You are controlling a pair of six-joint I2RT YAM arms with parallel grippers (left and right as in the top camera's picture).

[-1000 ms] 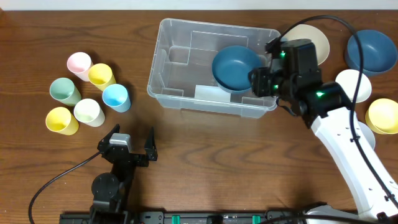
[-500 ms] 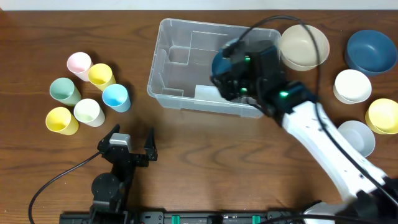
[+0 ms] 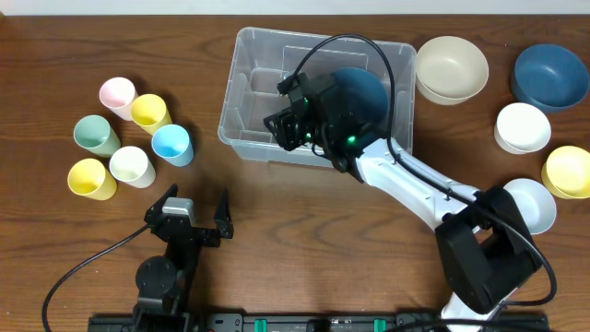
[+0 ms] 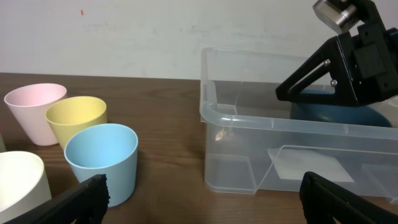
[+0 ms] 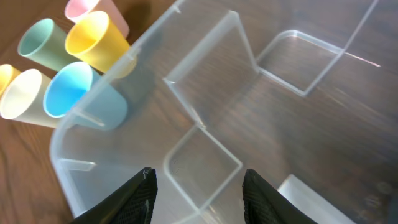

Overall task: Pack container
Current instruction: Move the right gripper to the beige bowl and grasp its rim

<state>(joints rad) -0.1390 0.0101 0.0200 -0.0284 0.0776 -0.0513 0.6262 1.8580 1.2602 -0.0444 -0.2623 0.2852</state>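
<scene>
The right claw (image 5: 198, 186) hangs half open, empty, over the container (image 3: 235, 92); the blue bowl (image 3: 364, 85) behind it sits at one end, likely sparing room; the left claw (image 3: 195, 203) waits wide

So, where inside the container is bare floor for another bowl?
The left half of the container is bare, from its wall to the dark blue bowl; the right claw hangs over it. The bowl crowds the right half.

R hand (image 3: 288, 123) half open, outstretched; L hand (image 3: 195, 207) splayed, tucked back.
</scene>
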